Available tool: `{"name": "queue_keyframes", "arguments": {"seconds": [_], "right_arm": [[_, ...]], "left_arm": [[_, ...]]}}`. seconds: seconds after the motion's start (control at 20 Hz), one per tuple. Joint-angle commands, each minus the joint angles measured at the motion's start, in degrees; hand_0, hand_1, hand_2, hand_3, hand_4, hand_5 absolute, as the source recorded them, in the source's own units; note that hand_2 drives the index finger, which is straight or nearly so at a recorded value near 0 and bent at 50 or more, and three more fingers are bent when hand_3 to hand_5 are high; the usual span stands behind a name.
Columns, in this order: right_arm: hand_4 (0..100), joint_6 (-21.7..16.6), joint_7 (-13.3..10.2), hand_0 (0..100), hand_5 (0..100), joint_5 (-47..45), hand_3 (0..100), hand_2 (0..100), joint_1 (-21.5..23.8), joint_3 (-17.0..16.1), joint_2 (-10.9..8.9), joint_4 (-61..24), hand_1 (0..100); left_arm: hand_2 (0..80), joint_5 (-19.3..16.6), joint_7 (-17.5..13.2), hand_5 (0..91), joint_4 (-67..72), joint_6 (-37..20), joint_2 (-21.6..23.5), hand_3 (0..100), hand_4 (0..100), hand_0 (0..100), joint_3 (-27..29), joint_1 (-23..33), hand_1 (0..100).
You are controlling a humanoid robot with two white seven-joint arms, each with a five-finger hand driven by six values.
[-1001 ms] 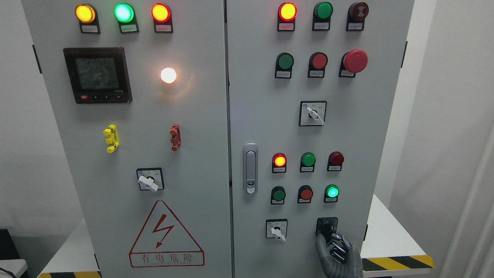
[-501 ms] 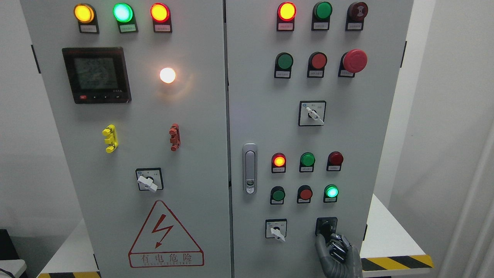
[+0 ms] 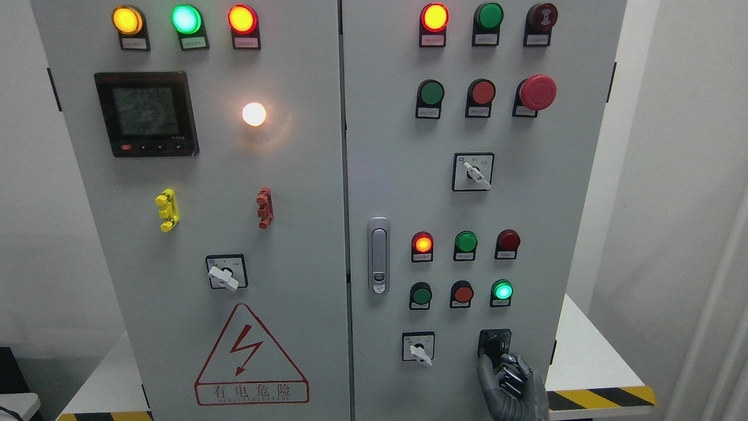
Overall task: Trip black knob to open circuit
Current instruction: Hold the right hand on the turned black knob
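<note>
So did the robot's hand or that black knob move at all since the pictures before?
Nothing visibly changed. The right hand is still at the black knob at the bottom of the right door, fingers curled by it, thumb up along its left side. The knob looks unturned, and the green lamp above it stays lit.

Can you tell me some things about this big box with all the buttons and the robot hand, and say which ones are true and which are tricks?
1. The right hand is at the black knob, low on the right door. True.
2. The big red mushroom button is on the left door. False: it is on the right door, near the top.
3. The lightning warning sign is on the left door. True.
4. The yellow clip sits right of the red clip. False: it sits to the left.
</note>
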Motion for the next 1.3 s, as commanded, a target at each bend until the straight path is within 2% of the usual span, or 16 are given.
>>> {"name": "queue_keyframes", "arguments": {"seconds": [0.0,0.25,1.25], "right_arm": [[97,-3.09,2.82,58,98,2.14,96,64,0.04,-0.31,-0.12,-0.01,80],[97,-3.36,2.82,58,98,4.69,96,63,0.13,-0.4,-0.12,-0.01,80],[96,-3.27,2.64,56,98,4.78,95,63,0.13,-0.75,-0.12,0.43,80]], "left_arm": [[0.0,-1.85,0.03,0.0,0.0,0.03,0.01,0,0,12,0.0,-0.44,39],[0.0,-1.93,0.03,0.0,0.0,0.03,0.01,0,0,12,0.0,-0.44,39],[0.0,-1.93,0.03,0.0,0.0,0.03,0.01,0,0,12,0.0,-0.44,39]]}}
